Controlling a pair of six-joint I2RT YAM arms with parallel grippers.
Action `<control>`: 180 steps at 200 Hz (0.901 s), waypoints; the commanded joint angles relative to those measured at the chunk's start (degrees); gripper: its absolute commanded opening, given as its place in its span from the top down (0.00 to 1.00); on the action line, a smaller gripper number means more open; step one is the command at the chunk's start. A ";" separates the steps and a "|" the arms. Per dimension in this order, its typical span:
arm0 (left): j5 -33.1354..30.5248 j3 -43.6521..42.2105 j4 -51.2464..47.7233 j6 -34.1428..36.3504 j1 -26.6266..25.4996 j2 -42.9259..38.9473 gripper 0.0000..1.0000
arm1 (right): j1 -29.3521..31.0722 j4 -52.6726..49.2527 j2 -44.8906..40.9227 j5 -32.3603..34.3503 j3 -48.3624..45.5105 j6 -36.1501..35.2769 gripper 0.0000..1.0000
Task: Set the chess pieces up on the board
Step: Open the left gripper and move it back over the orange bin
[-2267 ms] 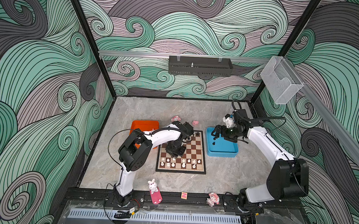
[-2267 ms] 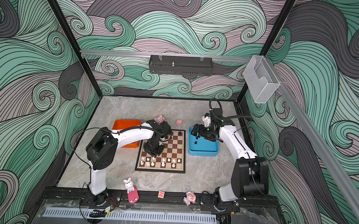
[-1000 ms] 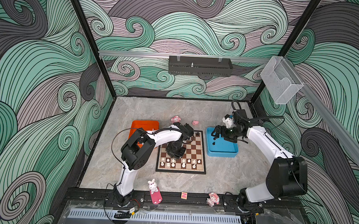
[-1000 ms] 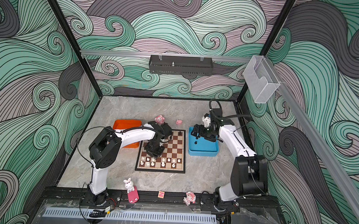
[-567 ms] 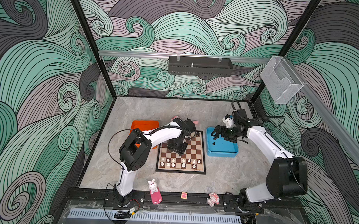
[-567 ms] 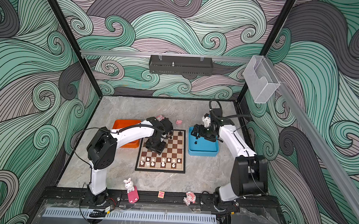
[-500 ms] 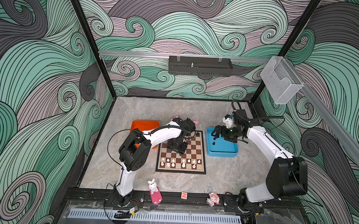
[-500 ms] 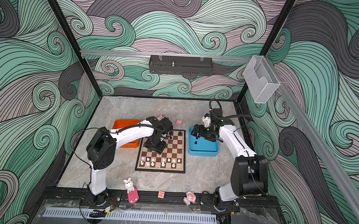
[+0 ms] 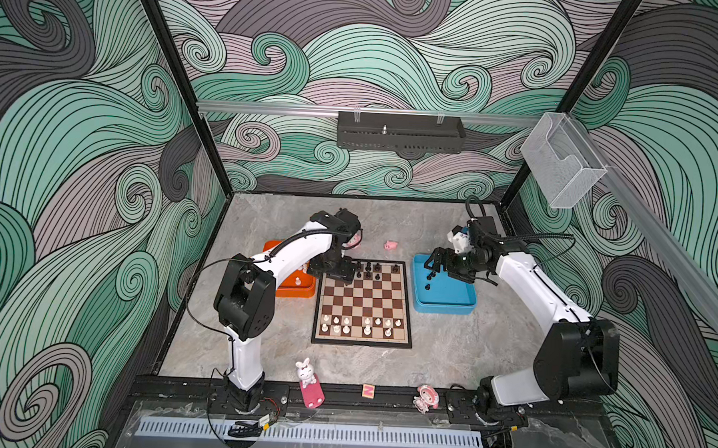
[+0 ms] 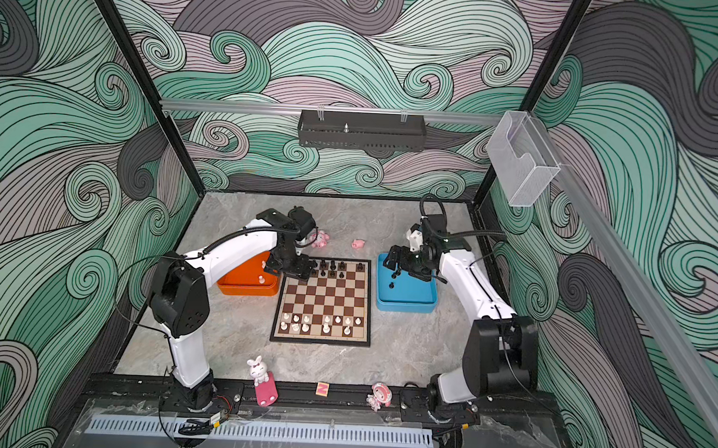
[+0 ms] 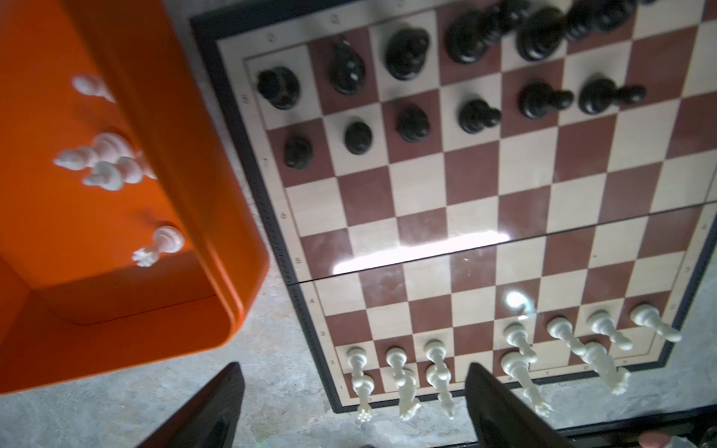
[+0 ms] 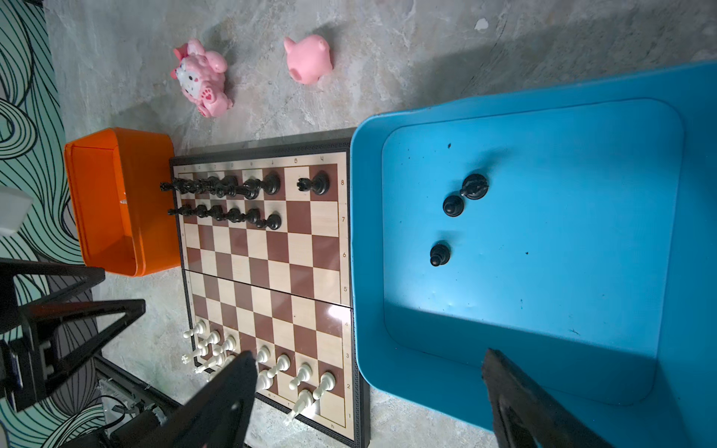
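Left claw (image 11: 352, 374) is spread wide and empty over the far-left corner of the board (image 9: 364, 302), right claw (image 12: 368, 357) same over the blue tray (image 9: 445, 309). White pieces (image 9: 361, 324) sit on the near rows, black pieces (image 9: 374, 269) on the far ones, and three black stragglers (image 12: 452, 205) sit in the tray.

Left claw (image 11: 352, 366) wide apart, empty, pointing downward, right claw (image 12: 368, 353) likewise agape, empty
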 commanded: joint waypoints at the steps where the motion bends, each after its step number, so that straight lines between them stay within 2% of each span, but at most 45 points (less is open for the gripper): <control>1: -1.29 1.51 -1.64 1.52 3.87 -2.78 0.06 | 1.56 -1.24 1.20 0.45 2.99 0.31 0.09; 55: 1.70 -0.60 1.33 1.69 15.74 -4.49 0.05 | 9.03 -2.42 5.16 3.32 8.15 0.53 0.09; 90: 1.31 -0.51 2.45 2.56 20.72 -1.96 0.06 | 11.26 -2.37 7.51 3.50 10.04 0.93 0.10; 112: 1.07 -1.32 2.95 2.57 22.22 0.40 0.13 | 11.41 -2.36 7.71 3.71 9.89 0.77 0.09; 171: 1.82 -5.00 5.88 1.92 22.20 4.02 0.31 | 11.12 -2.40 8.88 4.69 8.85 -0.60 0.09; 180: 2.07 -4.91 5.94 2.10 22.09 4.50 0.37 | 11.11 -2.41 9.42 4.55 9.00 -0.82 0.09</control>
